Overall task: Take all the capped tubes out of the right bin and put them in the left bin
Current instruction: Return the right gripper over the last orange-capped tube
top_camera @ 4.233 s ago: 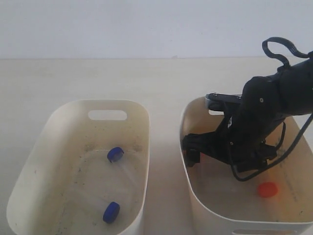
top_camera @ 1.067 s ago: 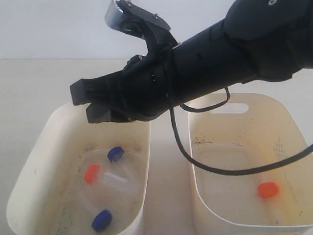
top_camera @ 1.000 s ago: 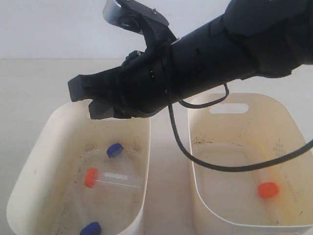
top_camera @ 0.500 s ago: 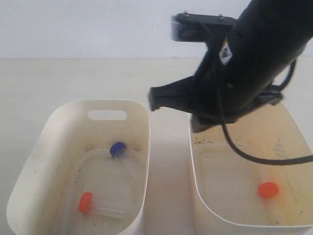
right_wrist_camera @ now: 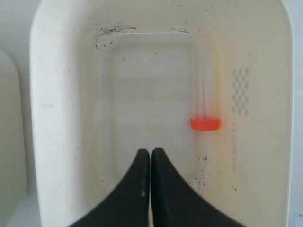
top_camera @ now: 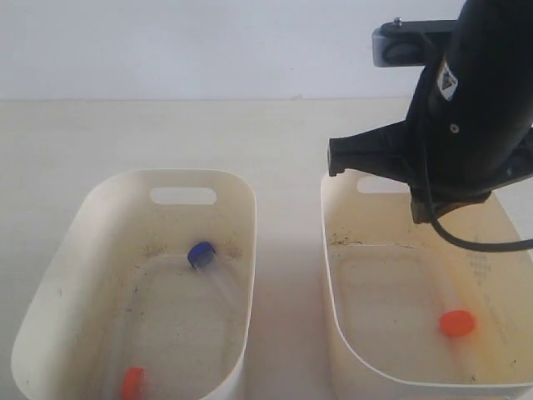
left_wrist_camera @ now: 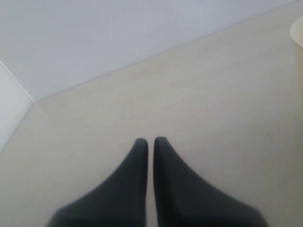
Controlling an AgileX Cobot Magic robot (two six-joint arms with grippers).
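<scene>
The right bin (top_camera: 327,275) holds one orange-red capped tube (top_camera: 457,322), lying beside the wall with the dotted diamond mark (right_wrist_camera: 240,92). In the right wrist view that tube (right_wrist_camera: 205,123) lies ahead of my right gripper (right_wrist_camera: 151,151), which hangs shut and empty above the bin floor. The right arm (top_camera: 454,125) hovers over the bin's far end. The left bin (top_camera: 117,179) holds a dark blue capped tube (top_camera: 201,253) and an orange-red one (top_camera: 132,383) at its near end; the second blue tube is out of view. My left gripper (left_wrist_camera: 147,140) is shut and empty over bare table.
The two bins stand side by side with a narrow gap of cream table (top_camera: 287,283) between them. A pale wall (top_camera: 208,42) rises behind the table. A cream bin rim (left_wrist_camera: 298,28) shows at the edge of the left wrist view.
The right arm swung back from above the left bin to above the right bin. The released orange-red tube slid to the left bin's near end; one blue tube slipped out of view.
</scene>
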